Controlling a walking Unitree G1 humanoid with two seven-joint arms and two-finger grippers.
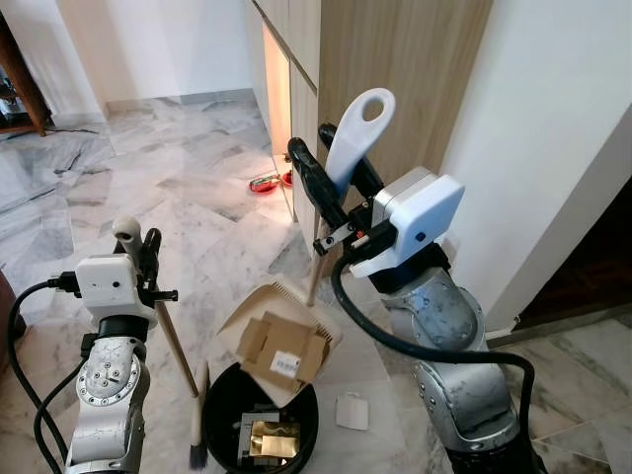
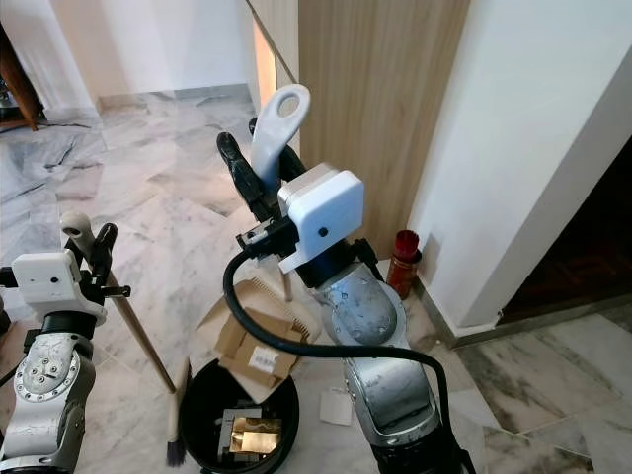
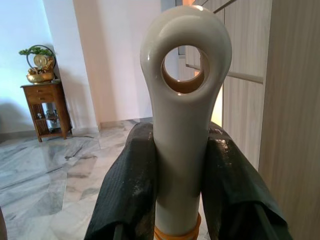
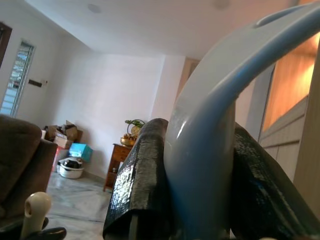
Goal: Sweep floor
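Left eye view: the broom (image 1: 166,326) is being held upright by its cream, ring-ended handle, with the wooden shaft slanting down to dark bristles (image 1: 197,452) resting on the marble floor (image 1: 178,188) just beside the black bin (image 1: 222,395). The left gripper (image 1: 138,242) is being kept clamped around that handle top, black fingers (image 3: 130,195) pressed against both sides, as the left wrist view is confirming. The dustpan (image 1: 281,316) is being gripped by the right gripper (image 1: 331,178) at its pale blue looped handle (image 1: 357,133), fingers closed tight on either side. The beige pan is being tilted over the bin's rim, and flattened cardboard (image 1: 281,351) is lying on it, apparently so the load can be tipped inside. Gold-coloured packaging (image 1: 269,439) is already sitting at the bin's bottom. A small white square (image 1: 352,411) is being left on the floor just beside the bin, likely still to be swept. A white label with what looks like a barcode is showing on the cardboard, but its print is too small to be read. Further out, a red bowl (image 1: 263,184) is lying by the wooden cabinet (image 1: 395,89), and a red canister (image 2: 404,259) is standing against the wall.
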